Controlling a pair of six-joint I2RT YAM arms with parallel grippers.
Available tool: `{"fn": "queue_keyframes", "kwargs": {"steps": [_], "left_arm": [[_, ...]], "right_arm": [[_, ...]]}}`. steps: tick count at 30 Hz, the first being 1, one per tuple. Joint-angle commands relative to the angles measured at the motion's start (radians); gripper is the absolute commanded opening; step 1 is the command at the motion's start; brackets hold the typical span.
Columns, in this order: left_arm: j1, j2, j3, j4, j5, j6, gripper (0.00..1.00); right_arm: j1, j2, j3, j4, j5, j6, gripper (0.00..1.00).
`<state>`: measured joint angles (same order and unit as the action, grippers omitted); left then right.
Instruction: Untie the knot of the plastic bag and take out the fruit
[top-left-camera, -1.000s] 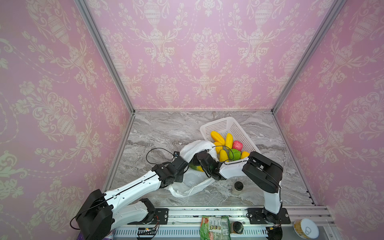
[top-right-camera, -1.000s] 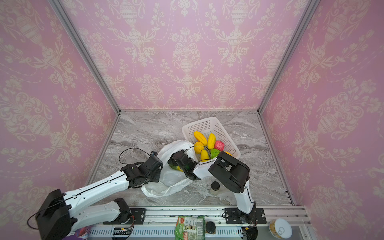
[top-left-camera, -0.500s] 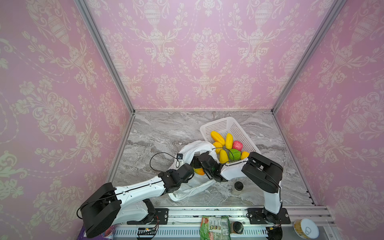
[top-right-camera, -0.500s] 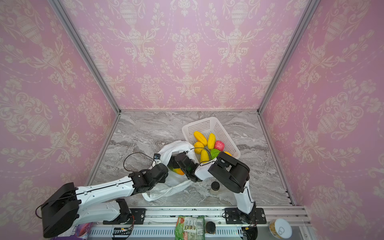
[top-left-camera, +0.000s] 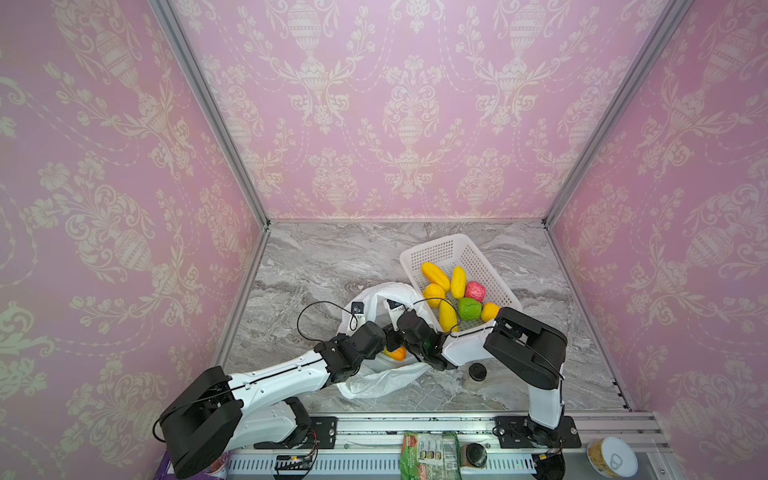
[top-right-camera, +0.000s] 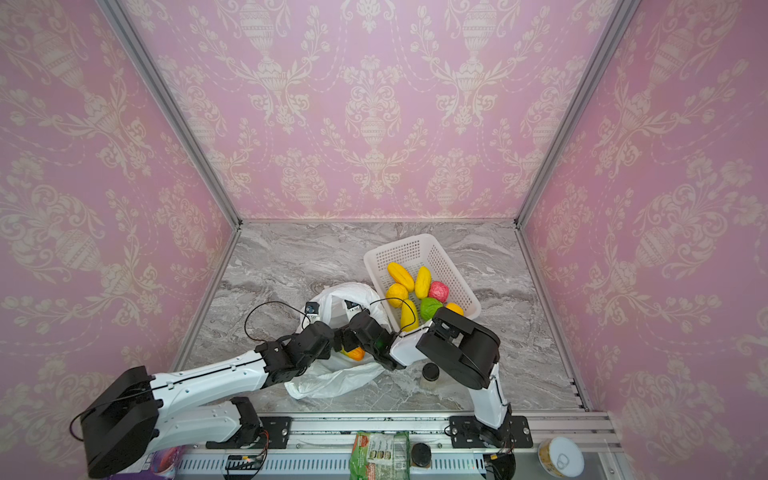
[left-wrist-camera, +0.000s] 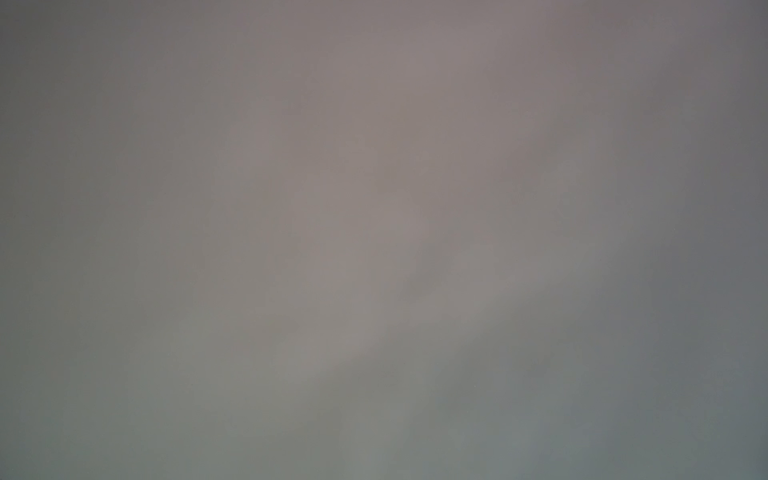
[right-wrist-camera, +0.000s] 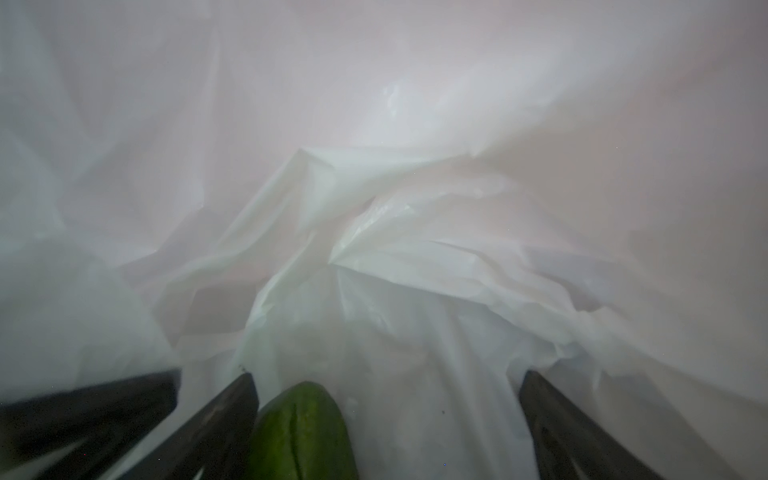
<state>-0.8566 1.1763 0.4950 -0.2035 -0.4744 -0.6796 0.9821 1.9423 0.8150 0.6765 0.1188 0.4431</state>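
Note:
The white plastic bag (top-left-camera: 384, 380) lies crumpled on the marble, its mouth facing the two arms. My right gripper (right-wrist-camera: 386, 399) is open inside it, white plastic all around. The green end of a fruit (right-wrist-camera: 303, 432) lies between its fingers, against one finger (right-wrist-camera: 224, 411). In both top views that fruit's orange part (top-left-camera: 395, 353) shows at the bag mouth between the gripper heads. My left gripper (top-left-camera: 374, 338) is pushed into the bag's edge with its fingers hidden. The left wrist view is a grey blur. The knot is out of view. Several fruits (top-left-camera: 457, 282) lie in the basket.
The white perforated basket (top-left-camera: 440, 249) stands just behind and right of the bag. A small dark jar (top-left-camera: 477, 371) sits on the marble beside my right arm. Along the front rail lie a green packet (top-left-camera: 428, 455) and a tin can (top-left-camera: 611, 457). Pink walls close three sides.
My left gripper has turned and shifted a little, up against the right gripper at the bag mouth. The orange fruit now shows more. The right gripper has turned and shifted too.

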Motion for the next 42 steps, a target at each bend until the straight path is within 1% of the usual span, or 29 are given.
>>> {"fn": "queue_keyframes", "kwargs": {"steps": [1, 4, 5, 7, 11, 13, 17, 21, 24, 28, 36, 39, 42], "left_arm": [[0.023, -0.025, 0.03, -0.031, 0.026, 0.045, 0.0], [0.034, -0.048, 0.042, -0.05, 0.028, 0.06, 0.0], [0.039, -0.06, 0.044, -0.051, 0.028, 0.065, 0.0], [0.056, -0.087, 0.048, -0.066, 0.037, 0.076, 0.0], [0.098, -0.127, 0.06, -0.088, 0.07, 0.099, 0.0], [0.105, -0.145, 0.061, -0.099, 0.069, 0.11, 0.0], [0.118, -0.159, 0.052, -0.107, 0.065, 0.119, 0.0], [0.12, -0.151, 0.027, -0.074, 0.072, 0.109, 0.0], [0.122, -0.131, 0.017, -0.054, 0.08, 0.105, 0.0], [0.121, -0.098, 0.005, -0.01, 0.098, 0.099, 0.0], [0.121, 0.021, 0.016, 0.056, 0.129, 0.086, 0.0], [0.121, 0.031, 0.025, 0.061, 0.123, 0.087, 0.0], [0.122, 0.022, 0.024, 0.072, 0.104, 0.094, 0.0]], "right_arm": [[0.028, 0.003, -0.033, -0.115, -0.012, -0.109, 0.99], [0.041, 0.008, -0.019, -0.161, 0.03, -0.141, 0.94], [0.046, 0.012, -0.013, -0.175, 0.043, -0.15, 0.91], [0.059, 0.017, 0.001, -0.203, 0.082, -0.173, 0.81], [0.077, 0.017, 0.004, -0.228, 0.148, -0.203, 0.69], [0.083, 0.003, 0.003, -0.236, 0.155, -0.208, 0.62], [0.089, -0.051, -0.007, -0.247, 0.16, -0.202, 0.53], [0.094, -0.153, -0.041, -0.242, 0.139, -0.187, 0.44], [0.094, -0.245, -0.088, -0.218, 0.112, -0.178, 0.39], [0.095, -0.356, -0.161, -0.165, 0.063, -0.169, 0.36], [0.095, -0.486, -0.271, -0.017, -0.072, -0.147, 0.34], [0.094, -0.542, -0.297, 0.004, -0.11, -0.147, 0.31], [0.093, -0.618, -0.329, 0.022, -0.124, -0.142, 0.29]]}}
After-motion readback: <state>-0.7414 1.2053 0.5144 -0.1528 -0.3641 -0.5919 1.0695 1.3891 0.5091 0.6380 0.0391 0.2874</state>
